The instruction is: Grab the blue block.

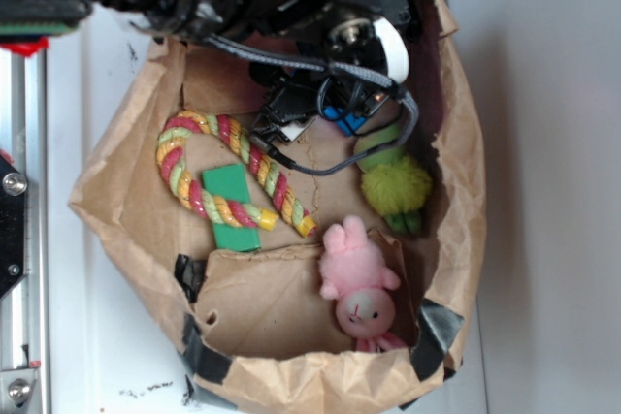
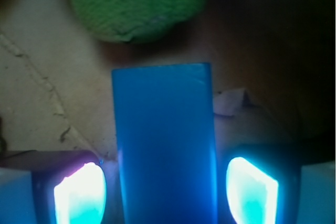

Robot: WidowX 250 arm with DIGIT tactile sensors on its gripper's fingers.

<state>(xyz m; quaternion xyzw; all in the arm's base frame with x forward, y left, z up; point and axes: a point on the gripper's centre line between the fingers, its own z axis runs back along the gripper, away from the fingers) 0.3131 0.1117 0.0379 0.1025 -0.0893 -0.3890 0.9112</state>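
Paper bag (image 1: pixel 456 143), brown, rolled rim, on a white surface; all items inside it.

Blue block (image 2: pixel 165 145): in the wrist view it stands between the two glowing fingertips (image 2: pixel 80 195), long axis running away from the camera, far end toward the fuzzy green toy (image 2: pixel 136 3). A narrow gap shows on each side between block and pad, so the claw is spread around the block and not clamped on it. Whether either pad just touches the block's side is hard to judge through the glare.

Exterior view: only a small blue patch of the block (image 1: pixel 347 119) shows under the gripper (image 1: pixel 335 113), at the bag's upper inner part, just beside the green toy (image 1: pixel 393 181). The arm's black body and cable cover most of that area.

Other contents, relative to the block: striped rope toy (image 1: pixel 228 167) curves off to the side away from the green toy; green block (image 1: pixel 231 208) lies under one strand of the rope, well apart from the blue one; pink plush bunny (image 1: pixel 359 283) sits beyond the green toy, near the bag's lower rim.
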